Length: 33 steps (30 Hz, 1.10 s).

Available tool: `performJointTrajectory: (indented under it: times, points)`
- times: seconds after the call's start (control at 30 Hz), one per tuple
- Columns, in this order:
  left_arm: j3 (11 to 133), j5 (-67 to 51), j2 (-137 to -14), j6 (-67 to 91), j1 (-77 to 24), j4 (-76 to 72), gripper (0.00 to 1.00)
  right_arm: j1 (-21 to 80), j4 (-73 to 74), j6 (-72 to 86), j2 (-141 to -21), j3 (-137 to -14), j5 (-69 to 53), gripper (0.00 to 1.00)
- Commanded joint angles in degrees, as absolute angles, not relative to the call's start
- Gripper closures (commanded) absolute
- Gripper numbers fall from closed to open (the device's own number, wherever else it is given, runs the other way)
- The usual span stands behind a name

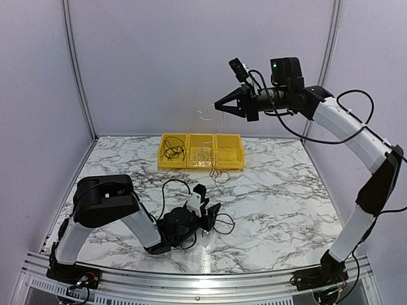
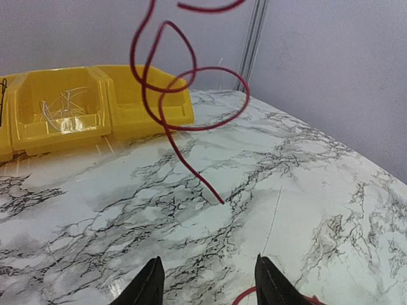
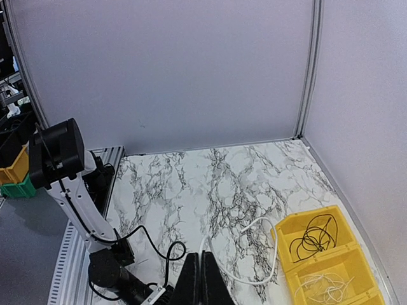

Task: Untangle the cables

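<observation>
My right gripper [image 1: 217, 105] is raised high above the table and shut on a pale cable [image 3: 276, 244], which curls out of its jaws [image 3: 201, 255]. Below it a red cable [image 2: 203, 182] hangs in loops [image 1: 218, 172], its tip touching the marble. My left gripper [image 1: 213, 213] lies low on the table, open, with nothing between its fingers [image 2: 208, 257]. A short arc of red cable [image 2: 241, 296] shows beside its right finger. More black cables [image 1: 173, 150] and pale cables [image 1: 202, 151] lie in the yellow bin.
The yellow three-compartment bin [image 1: 229, 160] stands at the back middle of the marble table; its right compartment holds nothing. Grey walls close in the back and both sides. The left arm's thick black cable [image 3: 156, 244] loops over the table near its wrist.
</observation>
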State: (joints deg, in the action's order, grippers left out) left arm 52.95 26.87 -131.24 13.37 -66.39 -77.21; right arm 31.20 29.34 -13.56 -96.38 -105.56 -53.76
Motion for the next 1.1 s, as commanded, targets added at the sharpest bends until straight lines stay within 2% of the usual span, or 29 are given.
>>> performJointTrajectory:
  times: [0.0,0.1,0.33,0.6,0.7,0.83,0.9,1.07]
  points:
    - [51.2,31.1,-128.8,15.0,-66.4,-85.3,0.48,30.8,30.0,-14.6,-96.1,-107.4,-51.8,1.0]
    - [50.4,32.2,-128.6,14.1,-66.4,-87.6,0.46,30.8,30.0,-14.6,-96.2,-107.0,-51.7,1.0]
    - [48.6,33.8,-127.9,8.2,-66.2,-93.9,0.33,30.8,29.4,-14.1,-95.8,-105.0,-52.5,1.0]
    - [53.6,31.5,-128.0,5.6,-64.5,-90.1,0.31,30.9,27.1,-12.1,-95.6,-101.8,-55.0,1.0]
    - [57.0,30.9,-129.3,6.3,-63.6,-87.4,0.34,31.0,26.2,-11.0,-95.6,-100.8,-55.8,1.0]
    - [61.2,30.1,-130.8,7.0,-62.5,-82.8,0.53,31.1,25.9,-10.6,-95.7,-100.5,-56.2,1.0]
    - [62.4,30.0,-132.1,7.0,-61.9,-82.2,0.59,31.1,25.7,-10.0,-95.7,-100.8,-56.7,1.0]
    - [66.6,26.5,-135.3,4.8,-60.5,-82.2,0.6,31.1,25.6,-8.6,-96.3,-103.0,-58.2,1.0]
